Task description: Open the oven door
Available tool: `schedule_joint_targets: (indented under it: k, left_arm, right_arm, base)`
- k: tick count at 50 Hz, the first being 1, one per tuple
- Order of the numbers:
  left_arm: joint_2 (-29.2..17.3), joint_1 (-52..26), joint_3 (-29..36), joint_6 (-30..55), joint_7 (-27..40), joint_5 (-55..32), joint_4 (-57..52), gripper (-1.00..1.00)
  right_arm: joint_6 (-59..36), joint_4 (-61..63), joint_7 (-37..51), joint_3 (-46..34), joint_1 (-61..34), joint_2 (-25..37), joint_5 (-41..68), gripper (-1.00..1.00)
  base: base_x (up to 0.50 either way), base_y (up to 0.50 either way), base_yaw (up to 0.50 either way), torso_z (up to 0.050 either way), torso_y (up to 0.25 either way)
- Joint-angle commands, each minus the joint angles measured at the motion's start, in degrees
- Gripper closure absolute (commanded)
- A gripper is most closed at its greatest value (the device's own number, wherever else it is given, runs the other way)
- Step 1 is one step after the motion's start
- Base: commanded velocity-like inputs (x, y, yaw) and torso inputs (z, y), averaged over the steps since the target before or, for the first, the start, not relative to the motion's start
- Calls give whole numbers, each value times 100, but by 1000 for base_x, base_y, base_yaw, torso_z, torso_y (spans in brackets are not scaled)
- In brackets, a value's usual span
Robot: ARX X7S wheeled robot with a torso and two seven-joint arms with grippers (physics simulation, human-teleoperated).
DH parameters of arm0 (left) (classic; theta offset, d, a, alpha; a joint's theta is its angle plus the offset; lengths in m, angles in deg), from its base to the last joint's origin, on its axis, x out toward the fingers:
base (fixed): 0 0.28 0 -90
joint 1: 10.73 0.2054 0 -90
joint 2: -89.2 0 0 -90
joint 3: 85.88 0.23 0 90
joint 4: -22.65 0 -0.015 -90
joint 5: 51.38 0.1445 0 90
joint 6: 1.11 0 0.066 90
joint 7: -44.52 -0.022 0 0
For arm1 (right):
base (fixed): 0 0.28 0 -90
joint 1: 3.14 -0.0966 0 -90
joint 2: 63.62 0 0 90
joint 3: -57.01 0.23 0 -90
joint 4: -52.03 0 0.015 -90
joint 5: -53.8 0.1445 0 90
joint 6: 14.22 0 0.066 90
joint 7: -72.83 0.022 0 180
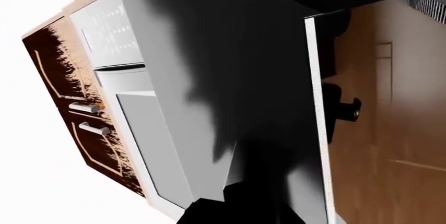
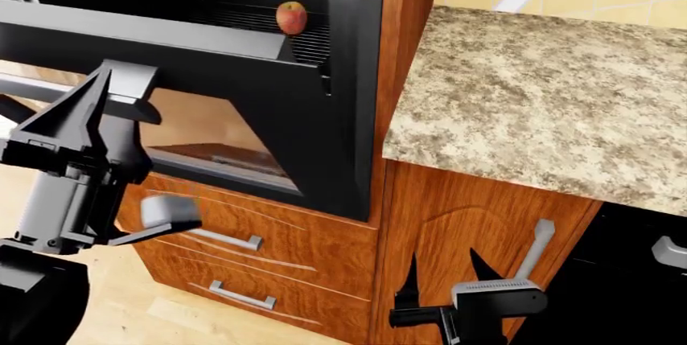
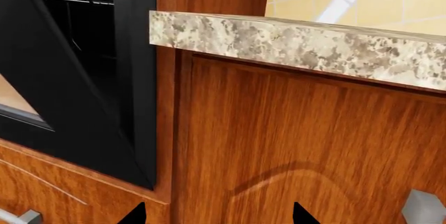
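While the oven door (image 2: 215, 80) hangs partly lowered across the upper left of the head frame, our left gripper (image 2: 124, 152) sits at its grey bar handle (image 2: 32, 88), fingers closed; we cannot tell whether it truly grips the bar. Our right gripper (image 2: 446, 281) idles released, low centre. If we pull without a firm hold, the fingers could slip off and the door stall half-open.

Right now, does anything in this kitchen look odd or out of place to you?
Yes, one thing: an apple sits alone on the wire rack inside the oven, an unusual place for raw fruit. The oven door hangs partly open, tilted outward, with the left end effector at its handle. Nothing looks spilled or broken.
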Motion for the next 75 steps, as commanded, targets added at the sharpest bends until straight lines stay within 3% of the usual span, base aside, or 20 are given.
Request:
schedule_joint_targets:
  k: [1, 44, 75]
  left_arm:
    - [23, -10, -107, 352, 514, 872, -381, 100]
    - [-229, 604, 52, 772, 969, 1230, -834, 100]
    - [-208, 1321, 133, 927, 1717, 1310, -822, 100]
  right_arm:
    - [-6, 4, 18, -17, -7, 8, 15, -100]
    - [52, -48, 63, -65, -22, 33, 31, -100]
    - [21, -18, 98, -94, -29, 60, 78, -100]
  base:
    - [-13, -4, 0, 0, 10]
    - [0, -3, -3, 0, 2]
    - [0, -5, -5, 0, 1]
